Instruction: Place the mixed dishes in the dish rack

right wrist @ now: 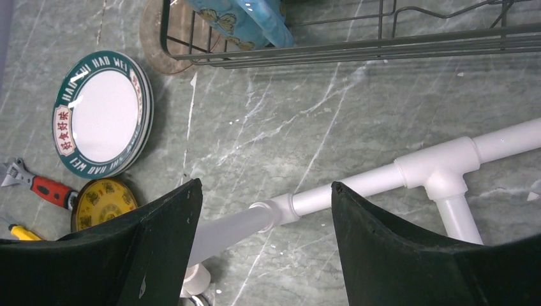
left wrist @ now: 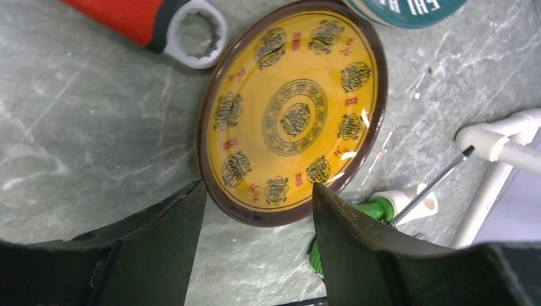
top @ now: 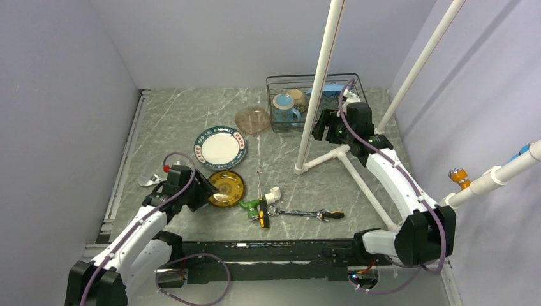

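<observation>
Dishes outside the dish rack number 3: toward the tabletop's front edge, 1 yellow-centred plate lies under the left gripper, claw apart; 1 green-rimmed white plate sits behind it; 1 translucent brownish bowl is just beside the rack's left wall. Near the back edge, the rack holds 1 teal mug and 1 light-blue plate, partly hidden by the white pipe frame; 1 brownish item beside the mug is unclear. The right gripper, claw apart and empty, hangs over that frame.
</observation>
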`<act>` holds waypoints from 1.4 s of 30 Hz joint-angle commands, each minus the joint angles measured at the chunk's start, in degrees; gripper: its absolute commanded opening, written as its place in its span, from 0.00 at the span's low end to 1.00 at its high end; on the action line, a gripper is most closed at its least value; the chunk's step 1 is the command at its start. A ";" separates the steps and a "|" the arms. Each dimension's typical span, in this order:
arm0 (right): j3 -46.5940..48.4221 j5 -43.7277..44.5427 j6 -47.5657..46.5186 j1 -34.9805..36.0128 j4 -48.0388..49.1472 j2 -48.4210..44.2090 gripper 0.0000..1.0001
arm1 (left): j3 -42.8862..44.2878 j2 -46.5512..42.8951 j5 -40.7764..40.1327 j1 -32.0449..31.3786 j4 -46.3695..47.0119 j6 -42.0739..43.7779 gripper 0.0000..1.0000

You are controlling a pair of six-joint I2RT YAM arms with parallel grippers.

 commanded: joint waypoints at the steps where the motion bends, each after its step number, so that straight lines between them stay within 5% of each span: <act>1: -1.26 1.33 0.06 -0.16 2.68 -3.07 0.75 | -1.23 -1.61 -4.37 0.30 0.17 -7.92 0.64; 5: -1.44 1.67 -0.34 -0.17 2.39 -3.74 0.75 | -3.22 -2.73 -6.79 0.31 0.66 -8.37 0.56; 14: -2.97 0.39 0.21 -0.17 5.10 -5.13 0.74 | -7.40 -1.77 -5.65 0.30 9.26 -7.29 0.54; 23: -4.99 -0.62 0.10 -0.23 8.37 -7.66 0.73 | -10.78 -1.04 -6.16 0.30 15.19 -6.85 0.38; 26: -5.66 -0.91 0.21 -0.20 9.24 -8.46 0.73 | -10.99 0.04 -6.17 0.33 15.94 -6.33 0.25; 28: -5.59 -0.62 0.14 -0.23 9.05 -8.56 0.73 | -10.70 0.88 -6.41 0.31 15.51 -6.16 0.03; 29: -5.51 -0.47 0.12 -0.24 8.93 -8.58 0.73 | -10.38 1.24 -6.54 0.32 14.94 -6.10 0.00; 42: -3.48 0.74 -0.34 -0.23 6.42 -7.76 0.73 | -1.40 -9.19 -7.76 0.30 5.70 2.63 0.00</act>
